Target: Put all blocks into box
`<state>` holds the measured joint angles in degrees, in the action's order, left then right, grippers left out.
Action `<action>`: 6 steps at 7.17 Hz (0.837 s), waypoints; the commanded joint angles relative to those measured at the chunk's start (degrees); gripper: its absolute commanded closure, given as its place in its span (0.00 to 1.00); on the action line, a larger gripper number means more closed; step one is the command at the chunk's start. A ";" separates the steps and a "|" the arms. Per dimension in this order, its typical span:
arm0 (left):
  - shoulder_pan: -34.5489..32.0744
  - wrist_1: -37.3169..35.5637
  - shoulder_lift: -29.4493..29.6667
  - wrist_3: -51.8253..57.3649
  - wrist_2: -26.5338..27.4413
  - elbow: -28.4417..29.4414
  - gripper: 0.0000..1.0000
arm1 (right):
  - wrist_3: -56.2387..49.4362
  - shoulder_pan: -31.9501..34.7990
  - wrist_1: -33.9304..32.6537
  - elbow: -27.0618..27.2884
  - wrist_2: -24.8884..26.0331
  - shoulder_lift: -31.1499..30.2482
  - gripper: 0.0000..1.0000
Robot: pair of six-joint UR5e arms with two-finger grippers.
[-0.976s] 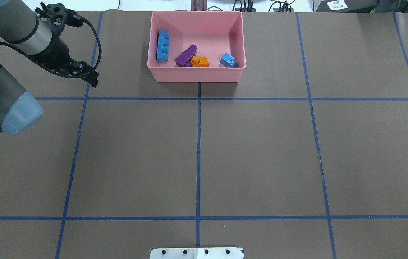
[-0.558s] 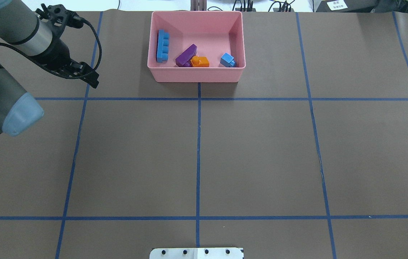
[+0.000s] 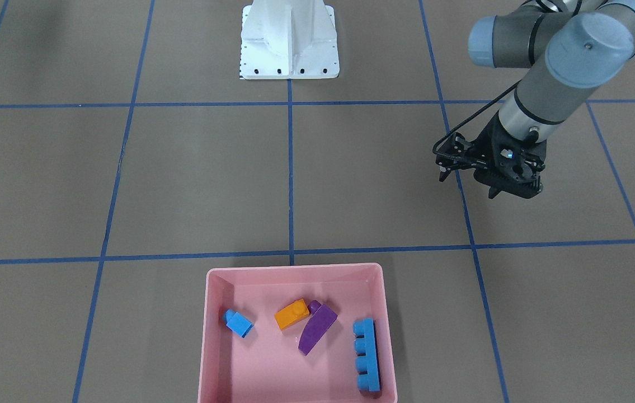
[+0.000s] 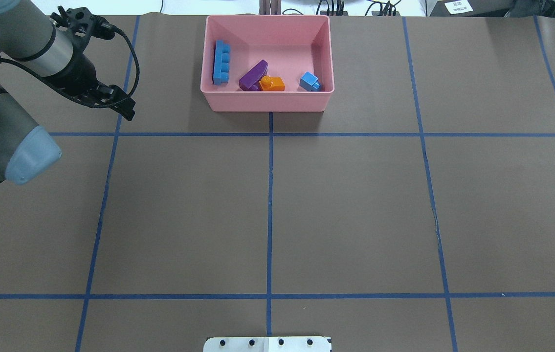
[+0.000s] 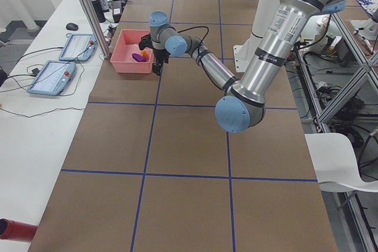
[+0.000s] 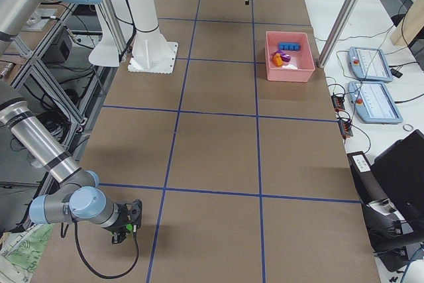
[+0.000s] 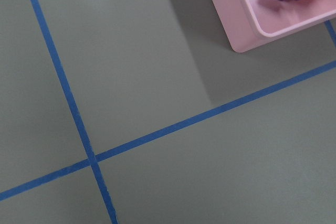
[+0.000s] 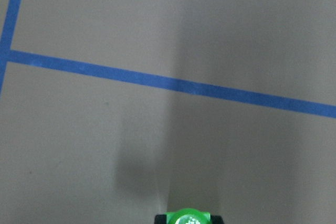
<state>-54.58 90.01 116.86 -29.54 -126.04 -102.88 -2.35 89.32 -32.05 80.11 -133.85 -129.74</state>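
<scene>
step judged: carry to box | right gripper (image 6: pixel 130 228) was clamped on green brick (image 8: pixel 187 217), well apart from pink box (image 4: pixel 267 101), on its robot-right side | left gripper (image 4: pixel 128 112) was nearer to box, its jaws were open and empty | four other bricks (image 4: pixel 253 76) lay inside box

Four blocks (image 4: pixel 253 76) in box (image 4: pixel 267 103), left gripper (image 4: pixel 126 108) leftward, fifth block (image 8: pixel 188 217) seemingly in right gripper (image 6: pixel 126 230)
</scene>
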 commanded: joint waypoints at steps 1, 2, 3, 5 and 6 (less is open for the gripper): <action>0.00 0.08 0.04 0.01 0.09 0.05 0.00 | 0.07 0.94 -0.38 1.71 -1.67 0.37 1.00; 0.00 -0.01 -0.05 0.01 0.09 0.05 0.00 | 0.07 2.08 -0.38 2.41 -1.67 0.46 1.00; -0.17 -0.01 -0.05 0.01 0.09 0.05 0.00 | 0.50 2.44 -0.38 5.38 -1.76 0.46 1.00; -0.53 -0.01 -1.62 0.19 0.09 -0.47 0.00 | 0.51 4.45 -8.93 16.41 -1.94 0.63 1.00; -0.88 -0.01 -1.81 1.06 0.00 -0.56 0.00 | 0.51 6.12 -13.25 22.40 -1.68 1.85 1.00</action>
<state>-55.13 89.98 115.65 -29.17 -125.97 -103.25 -1.86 93.74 -39.85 95.36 -135.70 -128.82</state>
